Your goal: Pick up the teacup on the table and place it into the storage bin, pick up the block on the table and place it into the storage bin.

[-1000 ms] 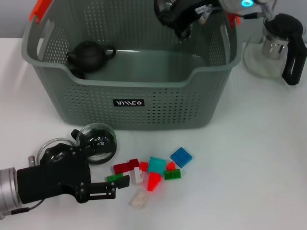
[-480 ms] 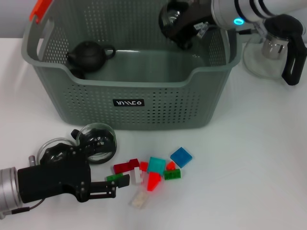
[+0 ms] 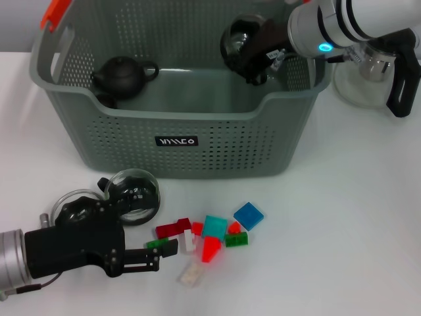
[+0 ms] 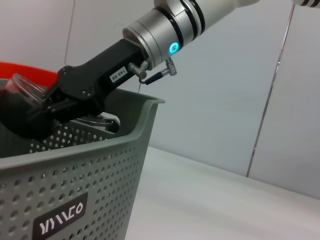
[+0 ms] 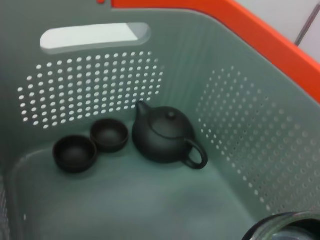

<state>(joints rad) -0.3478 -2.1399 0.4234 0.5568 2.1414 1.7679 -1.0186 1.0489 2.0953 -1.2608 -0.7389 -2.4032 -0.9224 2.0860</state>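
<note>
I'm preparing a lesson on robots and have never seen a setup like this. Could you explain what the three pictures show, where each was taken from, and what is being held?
It is a two-armed robot. The head picture looks down on a white table. Each wrist picture comes from a camera on one arm.

The right tool is inside the storage bin, carrying a clear glass teacup. Its wrist camera shows the bin's floor: a dark teapot and two small dark cups.

The left tool hovers above the table beside a pile of coloured blocks, holding nothing I can see. Two glass cups sit near it, and a glass pitcher stands right of the bin.
</note>
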